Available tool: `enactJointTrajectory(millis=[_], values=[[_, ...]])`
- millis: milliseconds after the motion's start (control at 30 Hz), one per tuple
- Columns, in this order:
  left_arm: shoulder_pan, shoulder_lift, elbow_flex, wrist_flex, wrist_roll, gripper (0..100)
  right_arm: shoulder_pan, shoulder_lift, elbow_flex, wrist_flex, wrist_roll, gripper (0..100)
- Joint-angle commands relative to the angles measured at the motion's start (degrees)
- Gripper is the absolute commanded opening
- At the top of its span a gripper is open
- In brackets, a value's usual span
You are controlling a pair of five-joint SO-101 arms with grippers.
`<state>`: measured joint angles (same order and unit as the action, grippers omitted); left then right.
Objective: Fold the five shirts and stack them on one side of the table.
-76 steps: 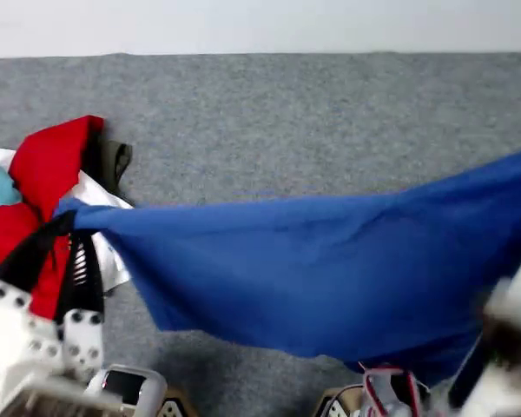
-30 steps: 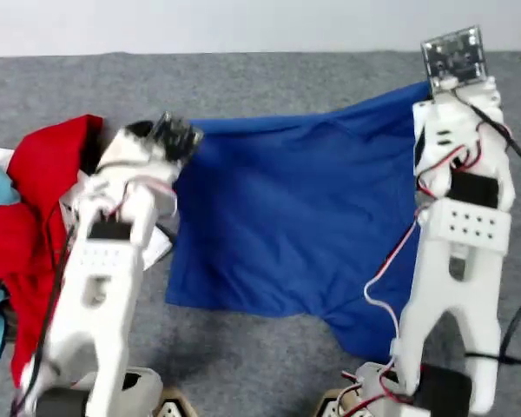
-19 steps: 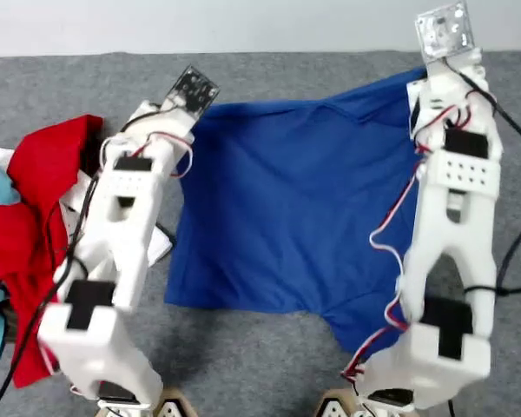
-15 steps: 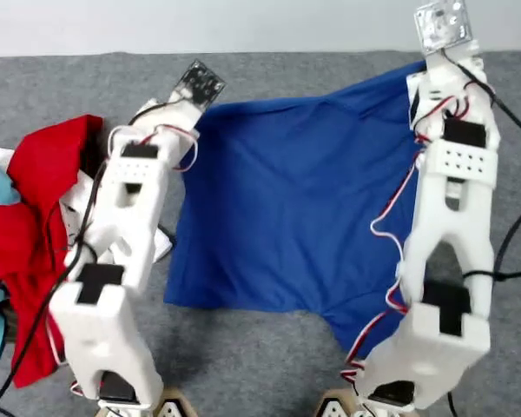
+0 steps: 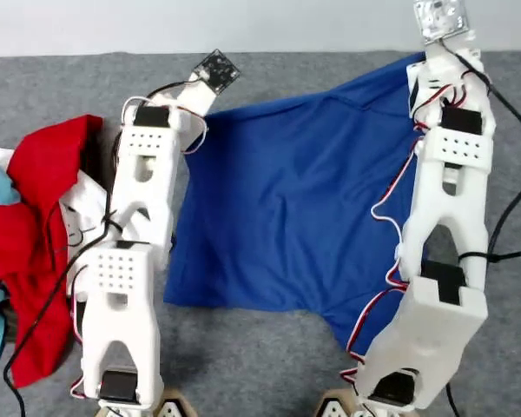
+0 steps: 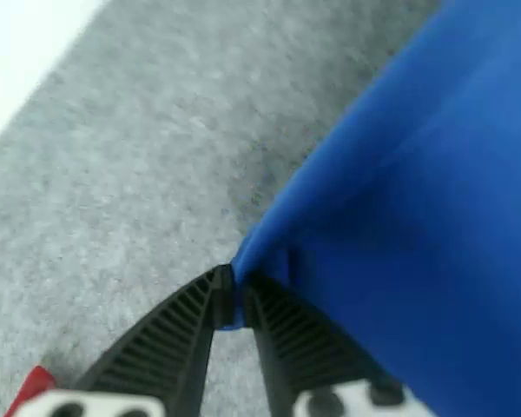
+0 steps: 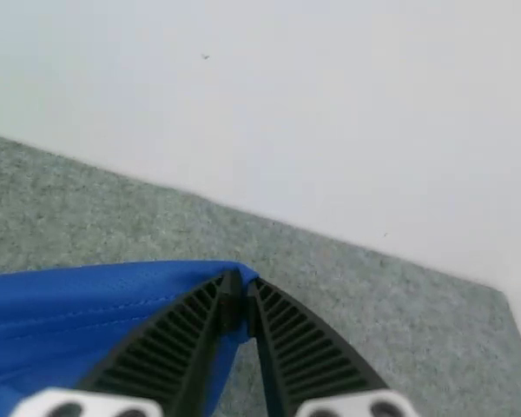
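Grey mat (image 5: 286,95): shirt (image 5: 286,200) (corners in tools (image 6: 228,300) (image 7: 239,300))

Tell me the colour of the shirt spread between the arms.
The shirt is plain blue; the high view shows it best.

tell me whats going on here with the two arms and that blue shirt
Both arms hold the blue shirt spread out on the grey table. The left gripper is shut on one far corner and the right gripper on the other, both stretched toward the table's far edge. The shirt lies mostly flat and is not yet folded. A crumpled heap of other shirts, mostly red, sits beside the left arm.
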<state>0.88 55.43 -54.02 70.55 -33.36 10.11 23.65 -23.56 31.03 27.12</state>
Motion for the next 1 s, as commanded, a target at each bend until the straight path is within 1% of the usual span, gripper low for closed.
enactJointTrajectory(millis=[0,167,200,267,367,467,533,767,967], values=[[0.62,4.04,-15.08,11.87,-3.08,0,1.71,-0.92,-3.78,3.74,-0.18,0.9],[1.49,8.7,-28.18,29.27,-8.62,0,1.45,-4.35,-3.78,14.64,-0.18,0.9],[1.67,8.97,-29.23,30.42,-9.05,0,1.36,-5.23,-3.78,17.01,-0.18,0.9],[1.05,8.26,-29.14,30.15,-9.49,0,1.27,-6.73,-3.78,21.76,-0.18,0.9],[0.7,6.59,-27.03,30.15,-9.58,0,1.36,-8.13,-3.78,28.44,0.0,0.9],[1.32,2.9,-20.62,30.24,-9.76,0,1.27,-9.19,-3.78,34.24,1.93,0.9],[2.11,-1.14,-13.85,30.24,-11.43,0,1.36,-10.33,-3.78,36.62,2.2,0.9],[6.95,-21.27,14.37,30.15,-15.65,0,1.45,-15.52,-3.78,45.58,2.81,0.9],[10.2,-36.4,33.19,30.15,-19.52,0,1.63,-20.26,-3.78,54.29,4.75,0.9]])
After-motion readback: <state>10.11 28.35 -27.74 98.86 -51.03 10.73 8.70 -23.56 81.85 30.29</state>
